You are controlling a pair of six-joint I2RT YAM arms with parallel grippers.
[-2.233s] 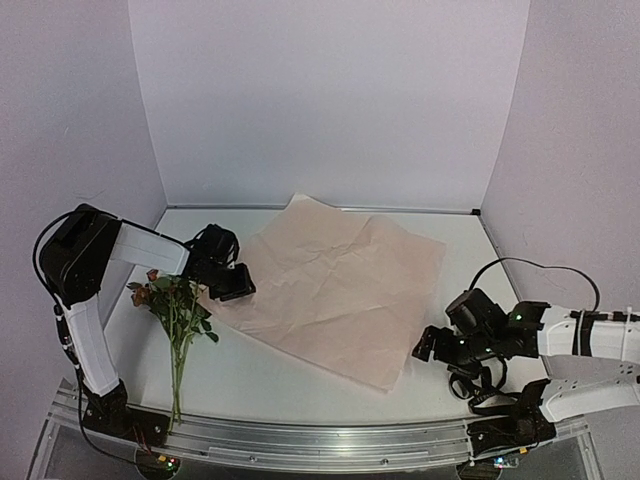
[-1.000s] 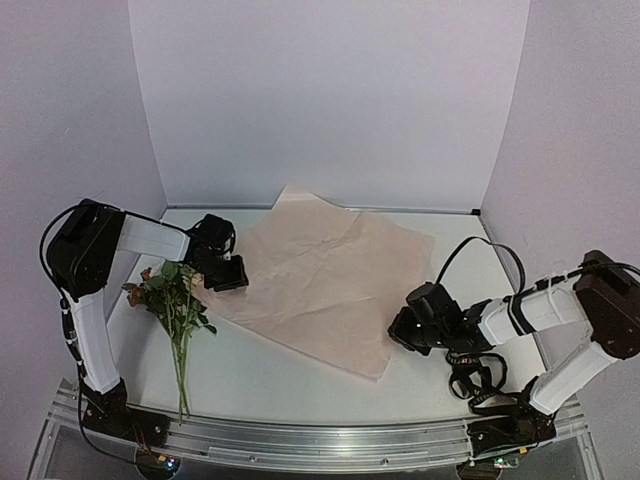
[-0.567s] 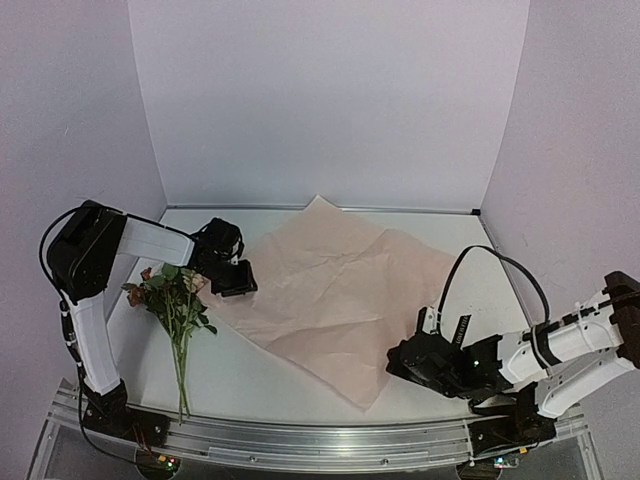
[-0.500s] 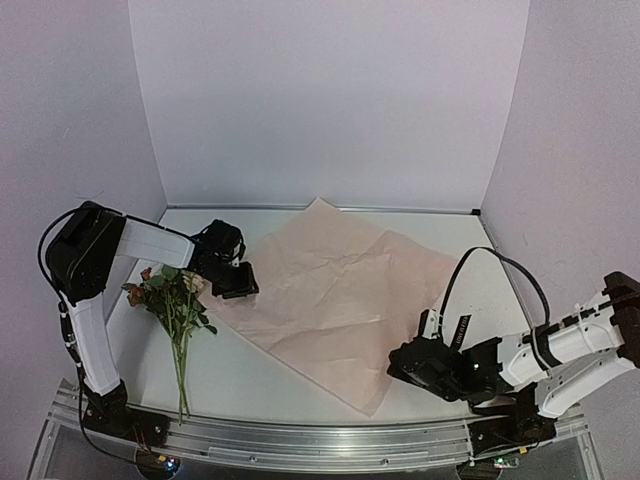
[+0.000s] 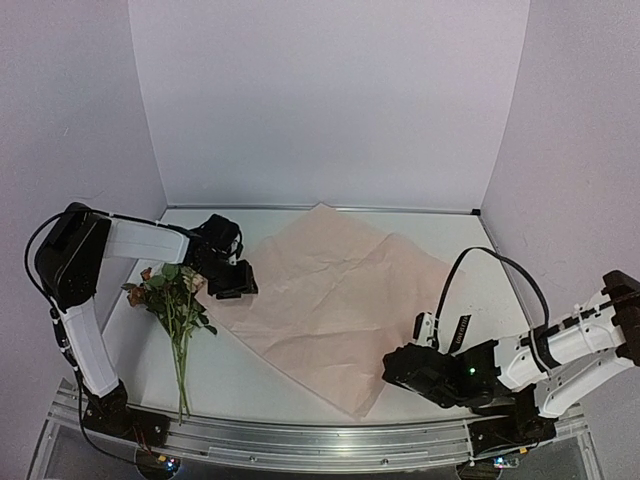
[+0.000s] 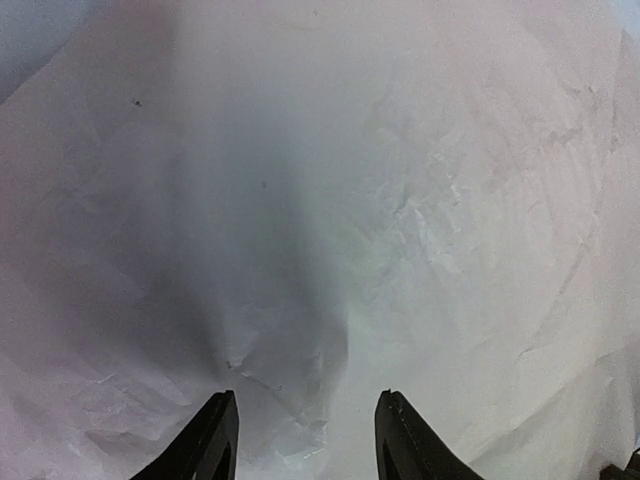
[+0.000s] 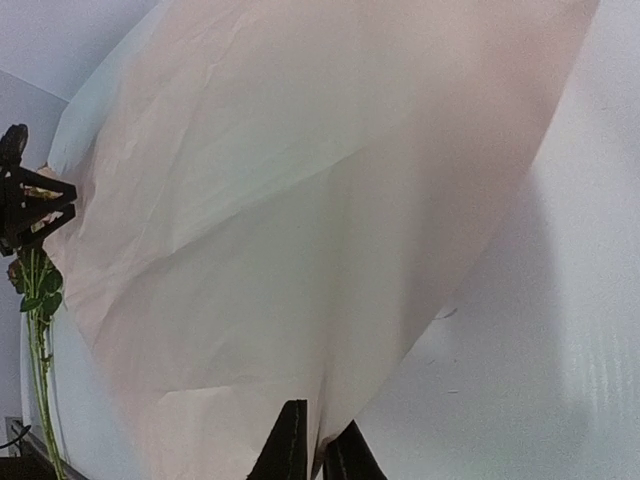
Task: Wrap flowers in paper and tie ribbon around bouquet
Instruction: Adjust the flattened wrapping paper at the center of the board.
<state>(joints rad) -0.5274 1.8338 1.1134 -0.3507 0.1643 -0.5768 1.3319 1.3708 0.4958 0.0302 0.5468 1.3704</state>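
Observation:
The light pink paper (image 5: 330, 290) lies spread over the middle of the white table. My right gripper (image 5: 388, 372) is low at the sheet's near right edge; in the right wrist view it (image 7: 318, 452) is shut on the paper (image 7: 300, 200) and holds that edge raised. My left gripper (image 5: 235, 285) rests at the sheet's left corner. In the left wrist view its jaws (image 6: 305, 440) stand open over crumpled paper (image 6: 400, 200), gripping nothing. The flowers (image 5: 172, 295) lie left of the sheet, heads beside the left gripper and stems pointing to the near edge; the right wrist view shows them (image 7: 38, 300) too. The ribbon is out of view.
An aluminium rail (image 5: 320, 440) runs along the near table edge by both arm bases. A black cable (image 5: 490, 258) loops above the right arm. Pale walls close in the table on the left, back and right.
My right gripper has come down toward the near edge with the paper's edge in it, dragging the sheet nearer. The left jaws have opened wider at the left corner.

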